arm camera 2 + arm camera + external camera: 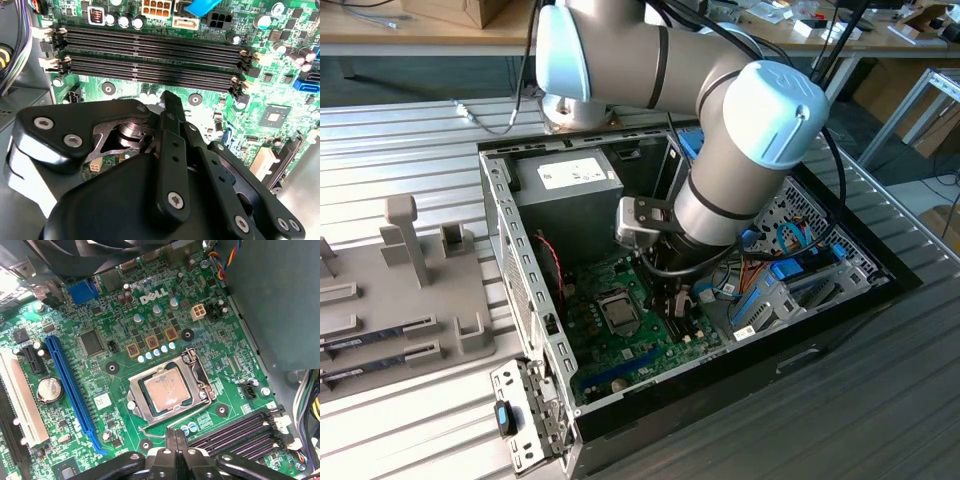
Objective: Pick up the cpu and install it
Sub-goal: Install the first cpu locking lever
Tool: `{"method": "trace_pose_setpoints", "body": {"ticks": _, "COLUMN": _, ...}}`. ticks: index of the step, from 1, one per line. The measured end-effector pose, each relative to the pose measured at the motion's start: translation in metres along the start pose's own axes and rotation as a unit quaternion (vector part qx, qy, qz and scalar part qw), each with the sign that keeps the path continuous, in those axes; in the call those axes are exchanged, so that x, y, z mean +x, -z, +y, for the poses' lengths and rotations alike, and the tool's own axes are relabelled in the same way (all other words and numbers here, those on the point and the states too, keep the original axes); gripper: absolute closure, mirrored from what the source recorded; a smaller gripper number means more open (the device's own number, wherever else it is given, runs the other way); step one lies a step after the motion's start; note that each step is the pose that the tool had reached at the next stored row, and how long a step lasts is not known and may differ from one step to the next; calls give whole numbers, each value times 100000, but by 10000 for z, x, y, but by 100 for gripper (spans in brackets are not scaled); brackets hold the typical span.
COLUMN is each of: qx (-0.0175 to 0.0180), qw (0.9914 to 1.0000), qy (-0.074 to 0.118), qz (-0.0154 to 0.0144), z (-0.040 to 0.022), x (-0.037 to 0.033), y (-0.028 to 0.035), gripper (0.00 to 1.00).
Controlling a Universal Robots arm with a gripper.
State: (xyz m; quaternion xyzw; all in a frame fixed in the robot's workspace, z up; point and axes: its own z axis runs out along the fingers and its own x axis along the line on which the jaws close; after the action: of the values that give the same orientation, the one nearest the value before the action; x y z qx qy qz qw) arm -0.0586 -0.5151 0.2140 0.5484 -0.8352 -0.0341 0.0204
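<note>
Fingers [171,445] pressed flat against each other, no gap between them, gripping nothing. Hang low inside the computer case [510,250], just above the motherboard [95,315], tips near the edge of the socket frame [136,405] and beside the memory slots [235,432].

Cpu [166,392] lying in that socket frame, apart from the fingers; in the exterior view, found at about nine o'clock from them, close by. Looks seated rather than waiting to be picked, so judged to be at the install end of the job.

To do this stage well:
- Keep any contact with the chip straight down and light; no sideways drag, since the contacts beneath bend easily.
- Check for a flat seat, with an even rim all round inside the frame.
- Mind the lever [200,377] running along the frame; cannot tell whether latched.
- Stay clear of the row of small capacitors [156,353] and the slot clips while so close to the board.

As for the chip itself: small, flat, square, with a dull metal top plate showing a warm, slightly coppery sheen and faint smudging. Rigid and thin, with little edge to catch, likely slippery under hard fingers.
</note>
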Motion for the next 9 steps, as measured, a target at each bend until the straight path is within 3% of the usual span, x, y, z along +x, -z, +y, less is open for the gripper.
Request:
{"method": "trace_pose_setpoints", "body": {"ticks": 7, "qx": 2, "qw": 100000, "qy": 14, "qz": -151, "z": 139, "x": 61, "y": -11, "gripper": 89}}
{"method": "trace_pose_setpoints", "body": {"ticks": 9, "qx": 6, "qw": 100000, "qy": 22, "qz": -159, "z": 154, "x": 75, "y": -13, "gripper": 89}}
